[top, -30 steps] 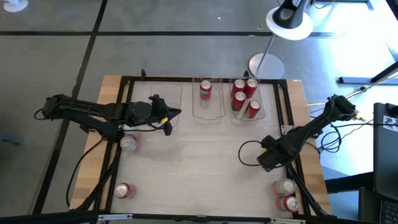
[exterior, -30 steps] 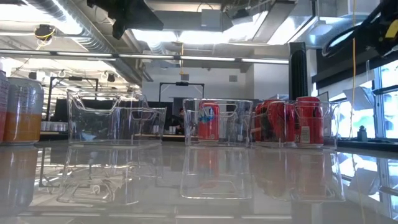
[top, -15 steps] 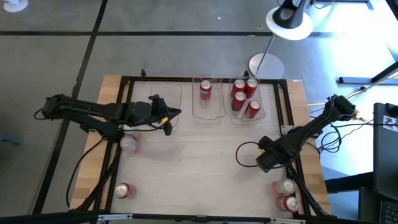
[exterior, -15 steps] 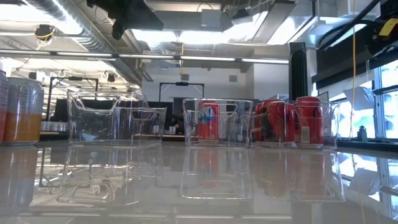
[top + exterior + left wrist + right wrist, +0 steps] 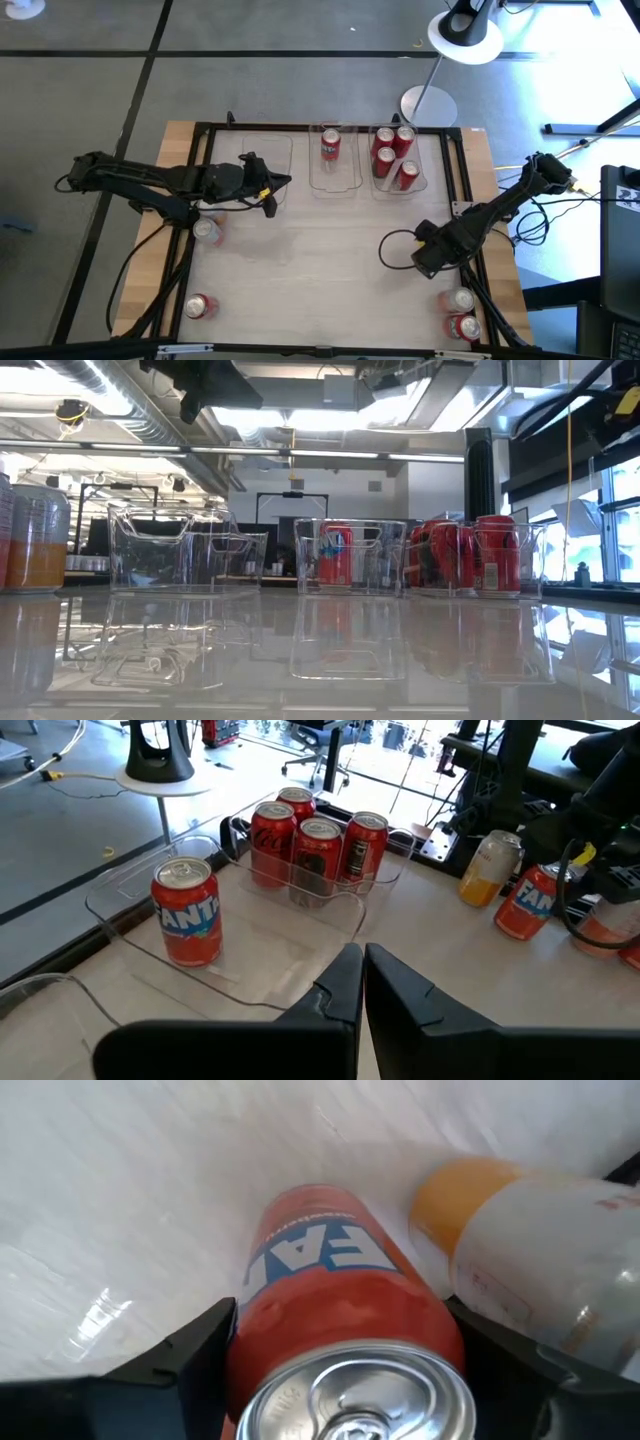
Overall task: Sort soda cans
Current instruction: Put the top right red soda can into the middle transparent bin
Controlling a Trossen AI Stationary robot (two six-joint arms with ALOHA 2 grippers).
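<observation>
K: Right gripper (image 5: 428, 258) sits right of centre in the high view. Clamped?
M: Can't tell. Red can (image 5: 340, 1290) fills lower centre of its wrist view, silver-orange can (image 5: 520, 1250) just beside it, upper right.
K: Axis?
M: Long axis runs away from the camera, lid toward it. Probably upright.
K: Then grip mid-body, clear of the neighbour, lift straight, no tilt. I'd guess middle bin (image 5: 335, 182), top centre.
M: Left gripper (image 5: 272, 190) waits upper left, pressed together.

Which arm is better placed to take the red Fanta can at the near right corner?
Right. The right gripper hangs near the red Fanta can, which fills its wrist view. The left gripper is across the table, by a clear plastic bin.
</observation>
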